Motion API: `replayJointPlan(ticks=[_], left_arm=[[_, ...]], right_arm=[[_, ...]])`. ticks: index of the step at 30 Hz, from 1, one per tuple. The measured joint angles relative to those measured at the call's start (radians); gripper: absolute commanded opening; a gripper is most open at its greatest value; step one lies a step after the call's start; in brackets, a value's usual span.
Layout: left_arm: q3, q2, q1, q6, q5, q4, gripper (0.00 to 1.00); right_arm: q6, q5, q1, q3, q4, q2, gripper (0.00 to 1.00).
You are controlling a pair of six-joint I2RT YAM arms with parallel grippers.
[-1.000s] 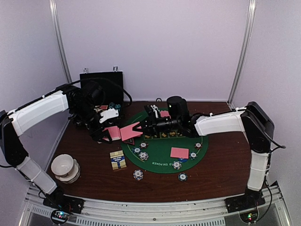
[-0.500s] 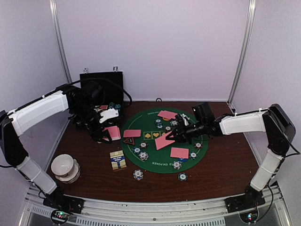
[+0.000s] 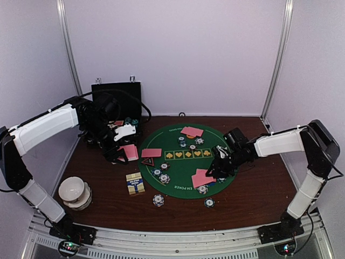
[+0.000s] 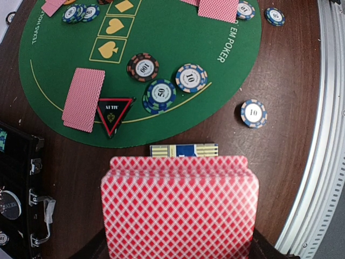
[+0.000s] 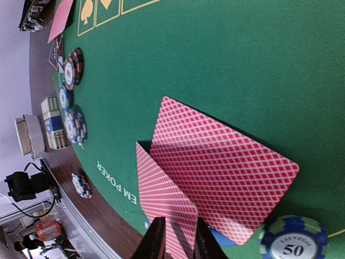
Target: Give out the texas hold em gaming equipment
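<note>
My left gripper [image 3: 117,154] is shut on a deck of pink-backed cards [image 4: 179,208], held above the brown table left of the green mat [image 3: 183,164]. My right gripper [image 3: 212,171] is opening to let go of one pink-backed card [image 5: 164,208], low and tilted. That card overlaps another card [image 5: 226,175] lying at the mat's front right. More cards lie on the mat at the left [image 3: 151,152] and far side [image 3: 192,131]. The red triangle marker [image 4: 113,112] sits at the mat's left edge. Stripe-edged chips [image 4: 161,93] are scattered round the mat's rim.
A blue-and-yellow card box [image 3: 135,183] lies just below the held deck. The black case [image 3: 116,97] stands at the back left. A white bowl [image 3: 74,191] sits at the front left. Two chips [image 3: 158,200] lie off the mat near the front edge.
My right gripper carried a card from the mat's left side across to its front right and lowered it over the card lying there. The left arm and deck have not moved.
</note>
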Motion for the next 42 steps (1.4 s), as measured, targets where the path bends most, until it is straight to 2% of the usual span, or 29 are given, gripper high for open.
replayJointPlan(ticks=[7,10,13,19,24,27,31,34,38,42], left_arm=[[0.000,0.000,0.000,0.000,0.000,0.000,0.00],[0.000,0.000,0.000,0.000,0.001,0.000,0.00],[0.000,0.000,0.000,0.000,0.001,0.000,0.00],[0.000,0.000,0.000,0.000,0.002,0.000,0.00],[0.000,0.000,0.000,0.000,0.002,0.000,0.00],[0.000,0.000,0.000,0.000,0.002,0.000,0.00],[0.000,0.000,0.000,0.000,0.002,0.000,0.00],[0.000,0.000,0.000,0.000,0.004,0.000,0.00],[0.000,0.000,0.000,0.000,0.013,0.000,0.00],[0.000,0.000,0.000,0.000,0.021,0.000,0.00]], right_arm=[[-0.069,0.114,-0.002,0.042,-0.134,-0.048,0.44],[-0.090,0.156,-0.002,0.071,-0.192,-0.100,0.66],[-0.112,0.198,0.002,0.114,-0.245,-0.161,0.98],[-0.111,0.283,0.081,0.212,-0.287,-0.242,1.00],[0.012,0.342,0.263,0.192,-0.158,-0.277,1.00],[0.092,0.404,0.368,0.186,-0.102,-0.261,1.00],[0.157,0.515,0.485,0.319,-0.151,-0.161,1.00],[0.203,0.525,0.512,0.309,-0.079,-0.166,0.99],[0.250,0.445,0.456,0.210,0.064,-0.187,0.98],[0.230,0.338,0.417,0.280,0.109,-0.097,0.94]])
